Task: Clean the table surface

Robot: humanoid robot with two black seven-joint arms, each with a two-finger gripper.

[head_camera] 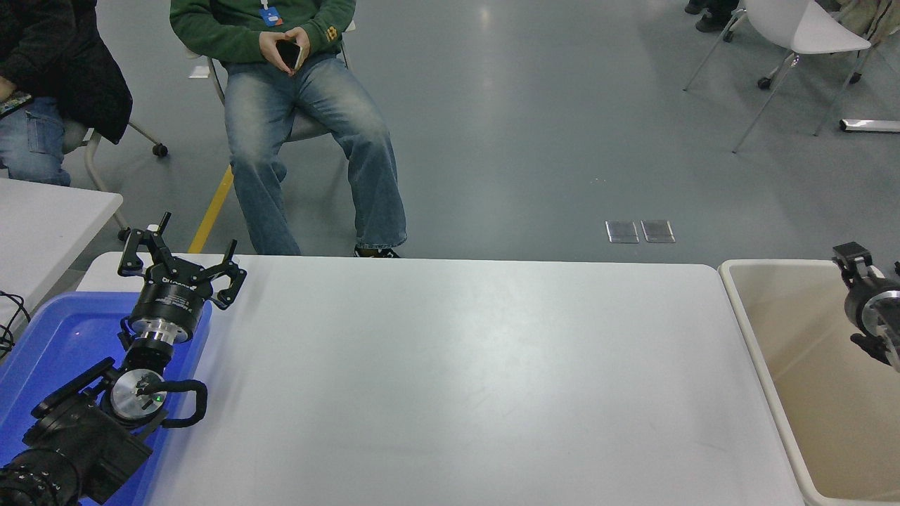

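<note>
The table surface (pixel 450 379) is a large white top with rounded corners, and nothing lies on it. My right gripper (pixel 877 261) is at the right edge of the picture, above the beige bin (pixel 745 309). Only its left finger (pixel 852 251) shows, splayed out from the wrist, so it is open with nothing in it. My left gripper (pixel 181 266) is parked at the lower left, open and empty, over the far end of a blue tray (pixel 49 337).
A smaller white table (pixel 42 211) stands at the left edge. A person in a green top and jeans (pixel 302 105) sits beyond the far edge, holding a phone. Another seated person (pixel 42 77) is at the top left. White chairs (pixel 808 35) stand at the top right.
</note>
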